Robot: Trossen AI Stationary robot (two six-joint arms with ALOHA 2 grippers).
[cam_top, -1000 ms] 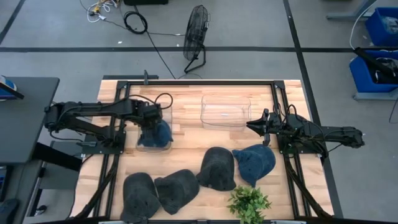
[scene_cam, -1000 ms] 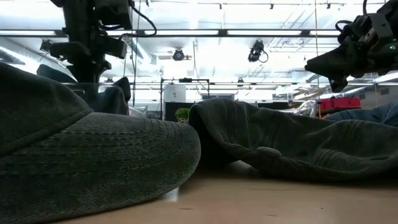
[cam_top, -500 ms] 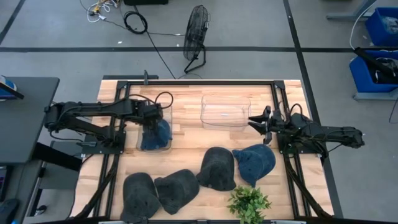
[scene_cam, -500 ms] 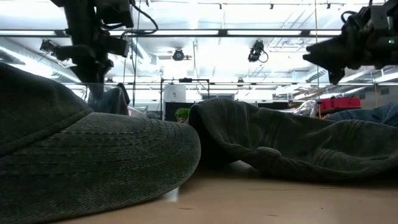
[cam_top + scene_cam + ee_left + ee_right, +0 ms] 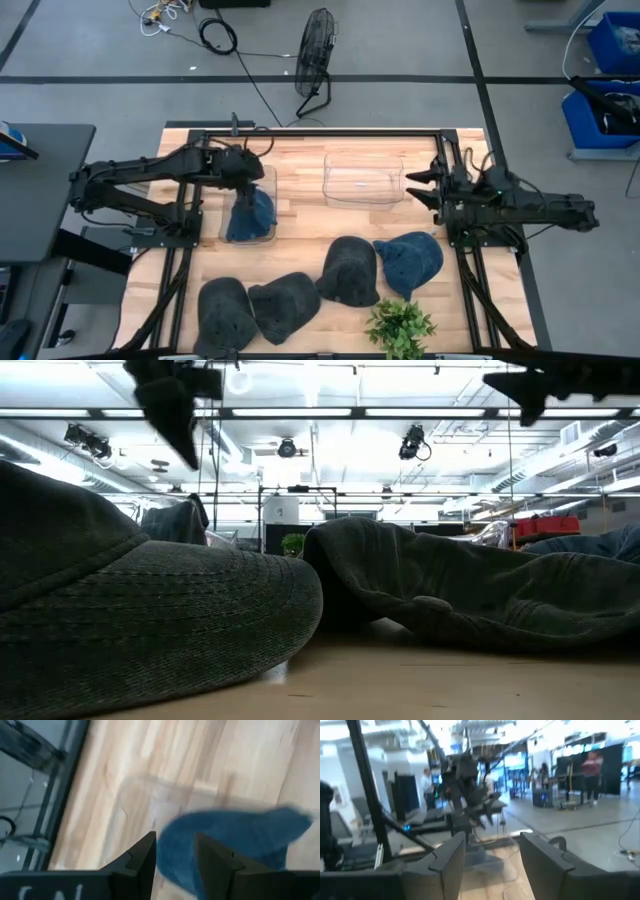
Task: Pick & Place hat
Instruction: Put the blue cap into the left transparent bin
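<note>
The left gripper (image 5: 247, 186), jaws released, hovers above the blue hat (image 5: 250, 215) lying in the clear bin (image 5: 227, 236). The right gripper (image 5: 416, 186), jaws spread apart, hangs near the surface's (image 5: 300, 215) right edge.

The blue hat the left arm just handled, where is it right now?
In the high view the blue hat sits in the clear bin on the table's left side, just below the left gripper.

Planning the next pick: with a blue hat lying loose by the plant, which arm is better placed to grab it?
Probably the right. Its gripper hovers with jaws open, close to the loose blue hat. The left gripper is across the table over the bin already holding a hat.
</note>
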